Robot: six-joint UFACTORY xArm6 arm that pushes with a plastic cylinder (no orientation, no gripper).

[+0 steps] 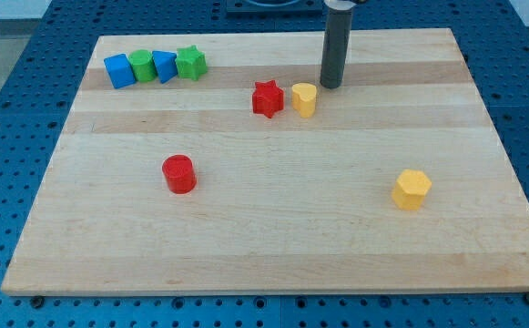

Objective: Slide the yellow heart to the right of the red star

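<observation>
The yellow heart (pixel 304 98) lies on the wooden board just to the right of the red star (pixel 268 98), with a small gap between them. My tip (pixel 330 86) rests on the board just up and to the right of the yellow heart, very close to it; I cannot tell whether it touches. The rod rises straight up out of the view's top.
A row of blocks sits at the top left: a blue block (pixel 118 70), a green cylinder (pixel 142 66), a blue block (pixel 165 66), a green star (pixel 190 63). A red cylinder (pixel 179 174) lies left of centre. A yellow hexagon (pixel 412 189) lies at the lower right.
</observation>
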